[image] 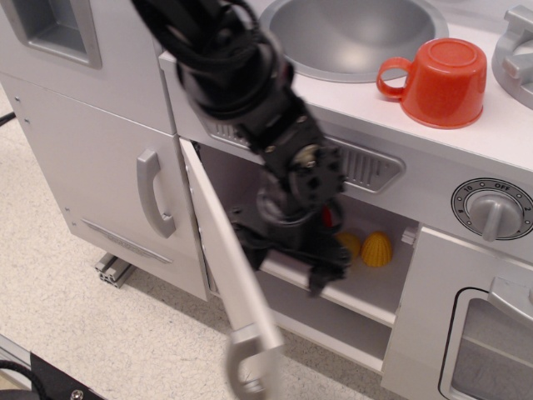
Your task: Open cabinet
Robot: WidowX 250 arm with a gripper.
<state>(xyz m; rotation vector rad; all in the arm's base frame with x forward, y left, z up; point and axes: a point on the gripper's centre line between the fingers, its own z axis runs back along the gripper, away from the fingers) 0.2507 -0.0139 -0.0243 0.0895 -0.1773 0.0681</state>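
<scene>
Cabinet [250, 275] door wide open; shelf [350, 292] holds two yellow items [376, 248]; end effector [287, 250] state indeterminable

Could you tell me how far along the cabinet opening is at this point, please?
Mostly done: the cabinet door stands swung well out on its hinges, its handle toward the camera, and the shelf with two yellow items is exposed. In hand: the end effector sits just behind the door; its jaws are hard to read. Left: probably a little more swing at most, then pulling the arm clear.
</scene>
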